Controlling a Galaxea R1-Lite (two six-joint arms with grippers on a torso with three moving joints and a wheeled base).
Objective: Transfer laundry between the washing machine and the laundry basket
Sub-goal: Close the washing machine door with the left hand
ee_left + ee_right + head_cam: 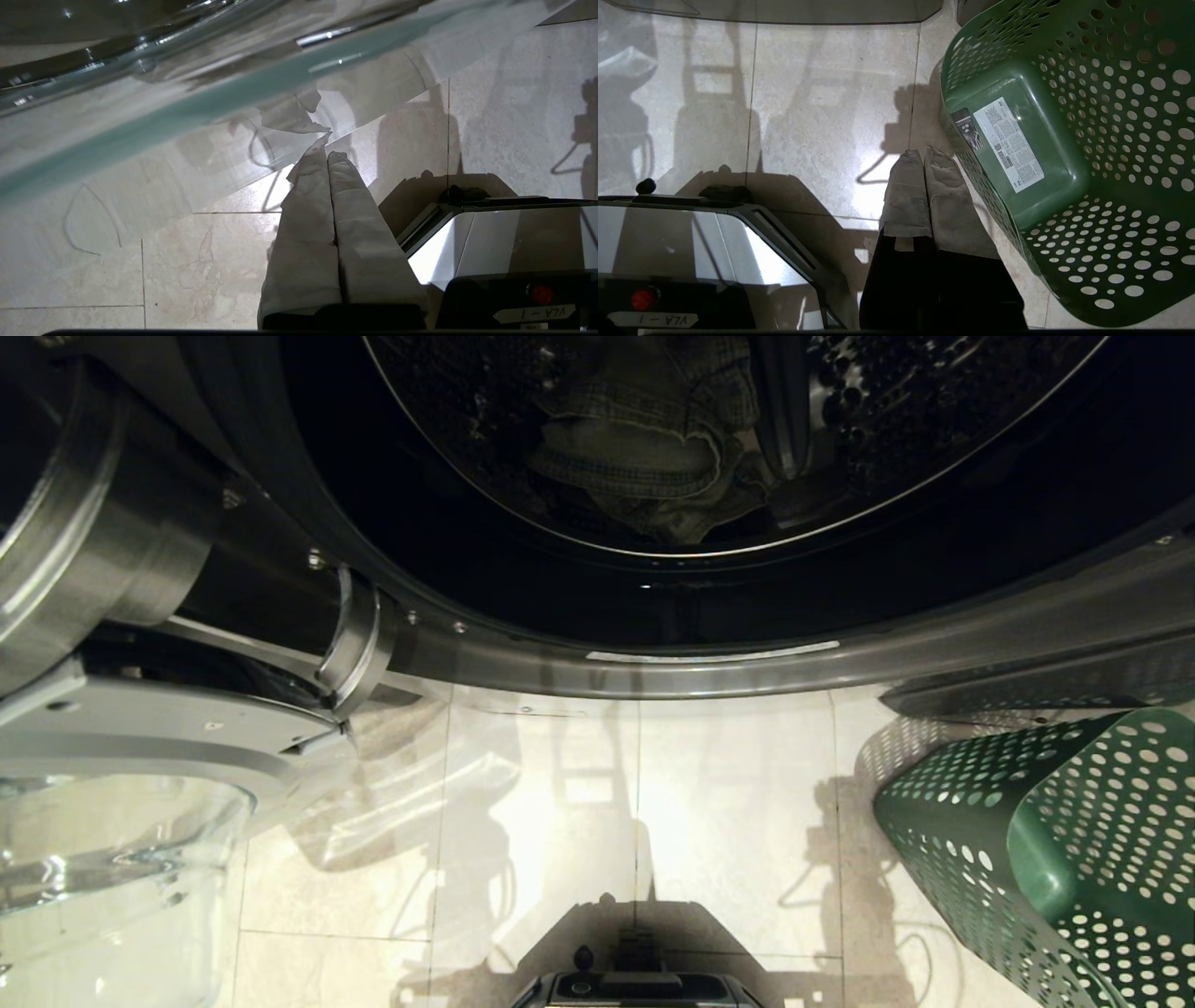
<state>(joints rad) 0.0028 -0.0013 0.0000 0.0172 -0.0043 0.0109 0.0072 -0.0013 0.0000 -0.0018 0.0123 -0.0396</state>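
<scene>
One garment is seen deep inside the washing machine, and with both the left gripper and the right gripper pressed together, a reach into the drum could only push it deeper.

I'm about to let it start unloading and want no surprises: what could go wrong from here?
1. The open glass door hangs low on the robot's left, close to the shut left gripper; swinging that arm up could strike it.
2. The laundry lies deep in the washing machine drum, so a shallow reach might snag only a fold and drop it on the floor.
3. The laundry basket sits off to the right, so a careless release may miss it.
</scene>
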